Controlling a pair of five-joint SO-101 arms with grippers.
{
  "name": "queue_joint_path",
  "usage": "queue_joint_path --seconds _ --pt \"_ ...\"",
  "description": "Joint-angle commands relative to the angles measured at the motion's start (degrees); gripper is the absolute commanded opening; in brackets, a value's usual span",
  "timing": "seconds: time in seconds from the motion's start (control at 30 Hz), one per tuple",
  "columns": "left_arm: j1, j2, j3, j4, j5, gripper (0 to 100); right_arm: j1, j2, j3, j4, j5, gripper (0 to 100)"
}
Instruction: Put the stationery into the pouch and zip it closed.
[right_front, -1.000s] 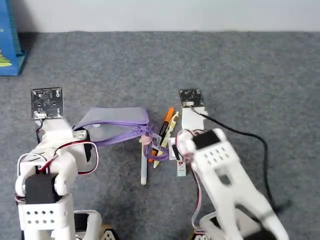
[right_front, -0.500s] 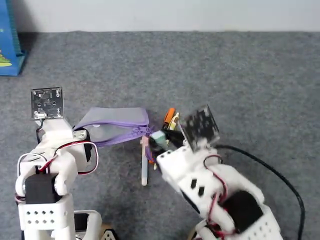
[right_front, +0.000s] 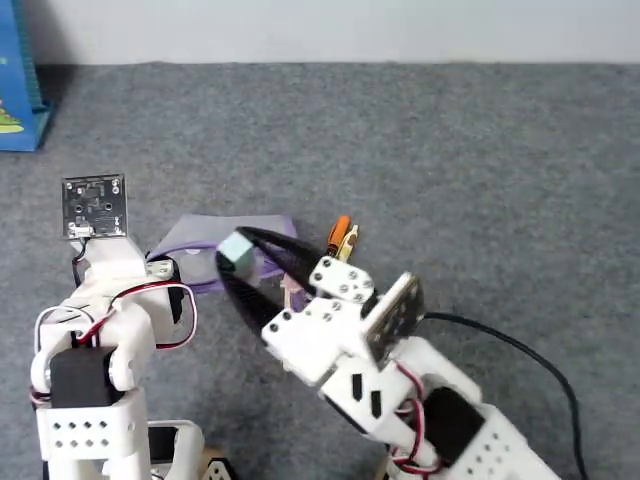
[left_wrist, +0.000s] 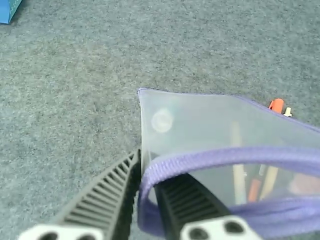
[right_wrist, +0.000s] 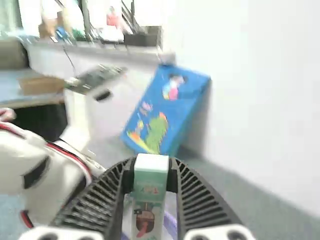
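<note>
Purple-zipped clear pouch (left_wrist: 210, 130), rim pinched by left fingers (left_wrist: 105, 200); right fingers (right_wrist: 200, 205) clamp a green eraser (right_wrist: 149, 185), perhaps, above it.

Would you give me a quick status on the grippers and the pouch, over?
Left gripper shut on pouch rim, mouth open. Right gripper shut on green block, over pouch. Pens on carpet beside pouch.

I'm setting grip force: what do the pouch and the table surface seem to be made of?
Pouch: probably soft frosted plastic, translucent since pens show through it, with a purple woven-looking zip band. Table surface: seemingly grey carpet or felt, matte, with a fuzzy speckled nap.
</note>
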Motion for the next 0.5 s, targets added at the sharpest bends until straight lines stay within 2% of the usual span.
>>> queue_joint_path --seconds 0.0,0.27,0.47 --pt "0.00 -0.35 -0.57 -0.62 0.26 1 -1.27 1.45 3.60 -10.86 2.90 0.8" --pt "0.00 -0.35 -0.57 -0.62 0.26 1 -0.84 14.81 6.51 -26.24 3.43 0.8" --pt "-0.26 -0.35 -0.57 -0.53 0.26 1 3.65 23.78 6.51 -33.45 3.43 0.8"
